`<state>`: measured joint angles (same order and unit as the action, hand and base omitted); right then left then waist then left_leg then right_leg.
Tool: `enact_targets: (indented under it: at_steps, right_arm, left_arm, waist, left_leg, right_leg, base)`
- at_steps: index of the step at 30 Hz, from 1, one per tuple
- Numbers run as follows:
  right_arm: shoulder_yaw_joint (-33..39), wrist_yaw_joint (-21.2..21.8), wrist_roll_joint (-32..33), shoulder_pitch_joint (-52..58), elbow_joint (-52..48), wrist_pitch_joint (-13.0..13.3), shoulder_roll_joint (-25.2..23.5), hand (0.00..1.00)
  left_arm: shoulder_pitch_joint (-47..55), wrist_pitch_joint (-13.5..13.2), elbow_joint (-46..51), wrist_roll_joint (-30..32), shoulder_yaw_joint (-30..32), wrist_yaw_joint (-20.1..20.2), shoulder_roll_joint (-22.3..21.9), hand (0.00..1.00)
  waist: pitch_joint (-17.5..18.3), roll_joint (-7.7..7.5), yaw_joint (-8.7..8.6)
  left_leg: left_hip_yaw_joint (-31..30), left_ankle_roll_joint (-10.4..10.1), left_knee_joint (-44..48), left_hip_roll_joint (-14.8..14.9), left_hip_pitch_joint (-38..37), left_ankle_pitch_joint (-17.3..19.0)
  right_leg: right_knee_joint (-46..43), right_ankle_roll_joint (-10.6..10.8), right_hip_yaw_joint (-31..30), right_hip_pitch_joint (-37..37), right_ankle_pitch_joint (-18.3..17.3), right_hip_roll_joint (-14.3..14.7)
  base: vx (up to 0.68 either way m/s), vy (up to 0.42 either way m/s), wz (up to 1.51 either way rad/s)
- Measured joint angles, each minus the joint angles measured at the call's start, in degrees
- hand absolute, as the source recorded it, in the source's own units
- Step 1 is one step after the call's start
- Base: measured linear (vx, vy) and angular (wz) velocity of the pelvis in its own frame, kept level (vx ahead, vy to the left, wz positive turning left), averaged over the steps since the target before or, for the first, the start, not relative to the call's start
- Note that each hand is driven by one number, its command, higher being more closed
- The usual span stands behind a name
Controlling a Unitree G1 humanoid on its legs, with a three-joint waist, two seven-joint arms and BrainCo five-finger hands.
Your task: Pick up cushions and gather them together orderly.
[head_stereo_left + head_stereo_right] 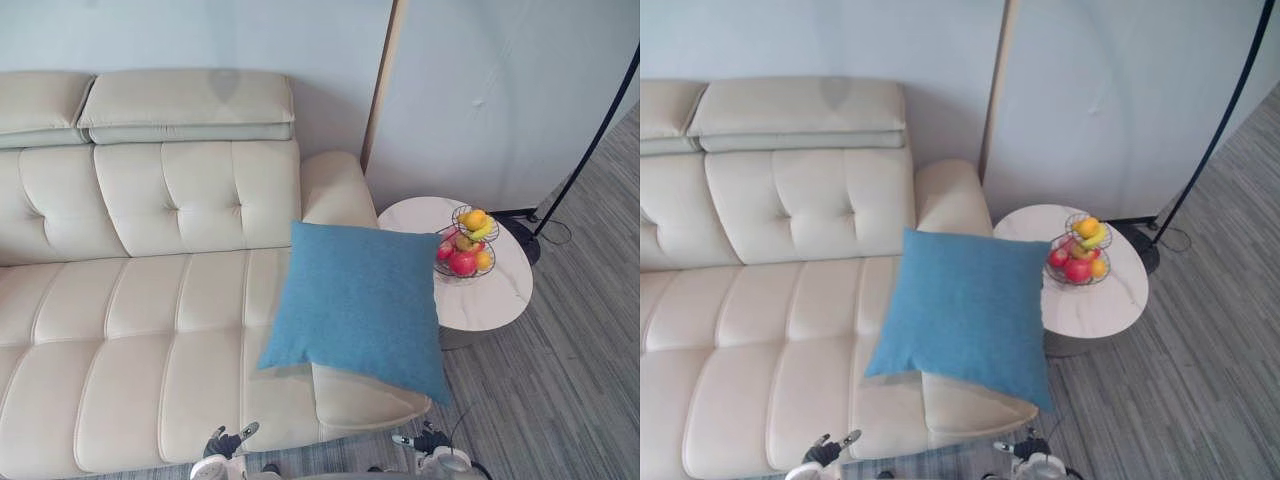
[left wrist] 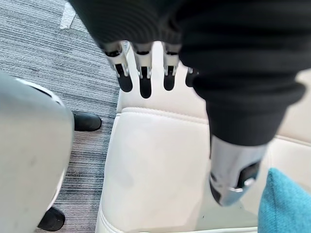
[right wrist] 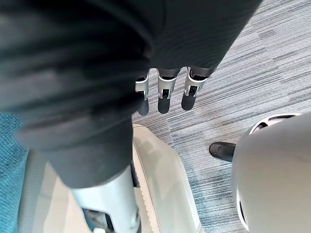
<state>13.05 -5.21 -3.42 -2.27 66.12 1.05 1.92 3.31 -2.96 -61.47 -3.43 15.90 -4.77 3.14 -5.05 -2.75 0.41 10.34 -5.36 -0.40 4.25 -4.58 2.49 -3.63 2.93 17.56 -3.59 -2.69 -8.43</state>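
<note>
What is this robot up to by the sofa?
It faces a cream sofa with one blue cushion resting at its right end. Nothing is being handled: its left hand and right hand are open, low by the seat's front edge, clear of the cushion. A fruit basket sits on the round side table beside the sofa.

Overhead stereo, close wrist cameras, shared sofa (image 1: 150,330)

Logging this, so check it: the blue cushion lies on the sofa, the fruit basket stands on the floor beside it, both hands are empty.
Wrong: the fruit basket stands on the round side table, not the floor, as the left eye view shows. The blue cushion does lie on the sofa, and the left hand and right hand are empty.
</note>
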Motion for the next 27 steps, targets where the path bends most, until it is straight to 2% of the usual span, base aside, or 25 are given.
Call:
enact_targets:
  at_steps: [6, 13, 19, 25, 27]
  right_arm:
    - [0.0, -0.39, 0.02, -0.08, 0.02, 0.0, -0.12, 0.0]
    - [0.18, -0.98, 0.08, -0.14, -0.7, -0.03, -0.15, 0.0]
    - [0.26, -1.65, 1.31, -1.31, -9.47, -0.12, 2.18, 0.0]
    - [0.31, -1.66, 3.57, -5.24, -16.52, -0.12, 4.32, 0.0]
    - [0.34, -1.71, 4.46, -6.3, -18.5, -0.07, 4.34, 0.0]
  left_arm:
    - [0.37, 0.29, -0.11, -0.15, 1.17, -0.04, -0.53, 0.0]
    - [0.3, 0.45, 0.18, -0.34, 1.23, -0.05, -0.45, 0.0]
    - [0.12, 0.77, 5.2, -1.94, 1.19, -0.03, -0.18, 0.0]
    - [0.1, 0.81, 11.45, -3.67, 1.39, -0.04, 2.52, 0.0]
    - [-0.44, 0.79, 13.85, -4.3, 2.9, -0.05, 2.93, 0.0]
  waist:
    - [-0.08, 0.6, -0.01]
    - [-0.15, 0.64, -0.18]
    - [-0.21, 1.58, -0.44]
    - [-0.33, 2.02, -0.38]
    - [-0.32, 2.13, -0.23]
  left_leg:
    - [1.33, 0.15, -3.27, 0.66, -0.72, -0.14]
    - [2.54, 0.75, -5.59, -0.19, -1.38, -1.72]
    - [3.41, 1.04, -5.91, -0.55, 0.55, -2.98]
    - [4.28, 0.56, -5.91, -0.8, 1.3, -2.5]
    - [4.27, 0.85, -5.88, -0.95, 2.28, -2.67]
  right_leg:
    - [0.93, 0.51, -2.64, 1.72, 0.54, 1.32]
    - [2.14, 0.65, -5.47, 2.68, 1.81, 1.24]
    - [3.15, 1.27, -7.56, 4.99, 1.91, 1.26]
    - [4.76, 1.31, -9.39, 5.58, 2.61, 1.47]
    - [5.69, 1.08, -9.43, 5.96, 3.85, 1.46]
  base:
    - [-0.06, -0.016, -0.19]
    - [-0.13, -0.007, -0.14]
    - [-0.13, -0.026, -0.12]
    - [-0.01, 0.001, -0.08]
    - [0.06, 0.003, -0.01]
